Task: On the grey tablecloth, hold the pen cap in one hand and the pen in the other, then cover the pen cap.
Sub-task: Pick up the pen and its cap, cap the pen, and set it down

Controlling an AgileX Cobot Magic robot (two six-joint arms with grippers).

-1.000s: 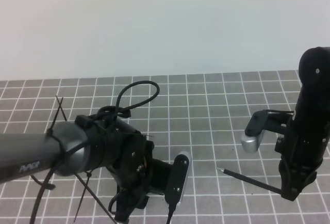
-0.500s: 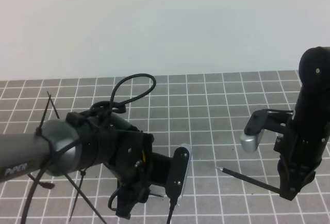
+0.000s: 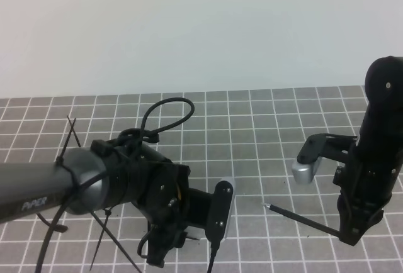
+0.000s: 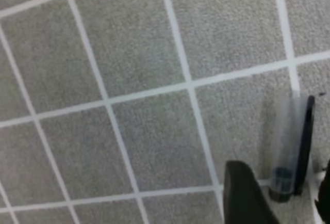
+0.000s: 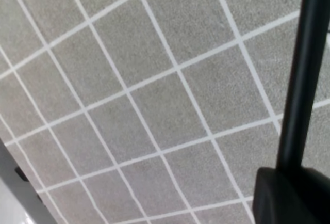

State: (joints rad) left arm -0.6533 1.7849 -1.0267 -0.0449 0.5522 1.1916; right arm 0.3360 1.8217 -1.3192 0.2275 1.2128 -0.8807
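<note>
Step in hand: I already have the pen (image 3: 302,218) in my right gripper (image 3: 350,235), now going for the cap with the left.

Right claw: clamped on the pen's back end. In the high view the pen sticks out from the gripper toward 10 o'clock, silver tip free in the air above the grey tablecloth (image 3: 264,122). The right wrist view shows the black shaft (image 5: 304,74) running up from the finger block at the bottom right, cloth grid behind it. Grip looks firm, though I can't see the contact faces directly.

Left claw: jaws apart, holding nothing. The left gripper (image 3: 165,251) is low at the 6 o'clock edge of the high view, mostly hidden under its own wrist and cables. In the left wrist view the pen cap (image 4: 291,149) lies flat on the cloth at about 4 o'clock, a short tube with a dark clip along its right side and a dark end pointing to 6 o'clock. One dark finger (image 4: 247,193) shows just left of that end, not touching it as far as I can tell. The other finger barely peeks in at the right edge, so the cap seems to sit between them.

Next move, my read: lower the left wrist, keep the cap centred between the fingers, and close across the tube rather than the clip. It's small and light, so a skewed pinch could flick it away. Then lift and line the cap's open end up with the pen tip. I can't tell which end is open.
</note>
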